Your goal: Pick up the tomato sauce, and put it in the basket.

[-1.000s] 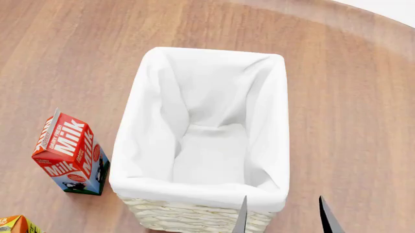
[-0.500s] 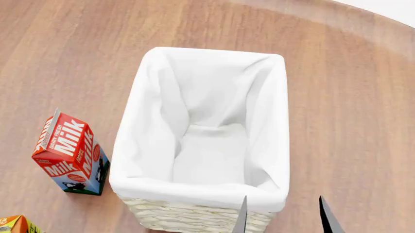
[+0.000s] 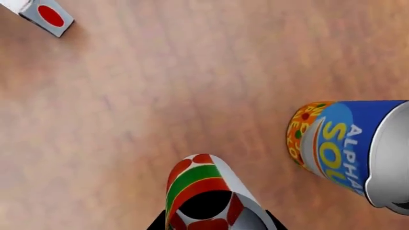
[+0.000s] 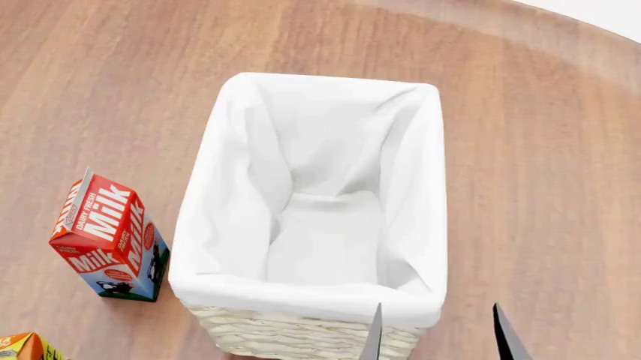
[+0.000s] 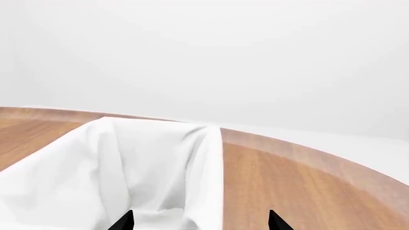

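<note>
In the left wrist view the tomato sauce (image 3: 198,184), a small can with a red label, green band and tomato pictures, sits between the two black fingers of my left gripper (image 3: 216,224). Both fingers lie tight against its sides, so the gripper is shut on it. Neither shows in the head view. The basket (image 4: 290,334), cream wicker with a white cloth lining, stands in the middle of the wooden table and holds nothing. My right gripper (image 4: 439,339) hangs open over the basket's near right corner. The right wrist view shows that gripper (image 5: 200,223) above the white lining (image 5: 128,158).
A blue-and-yellow soup can (image 3: 348,143) stands close beside the tomato sauce. A red milk carton (image 4: 108,240) stands left of the basket, and an orange carton corner (image 4: 20,347) shows at the lower left. A small white-and-red box (image 3: 45,14) lies farther off. The table's round edge (image 4: 561,30) curves at the upper right.
</note>
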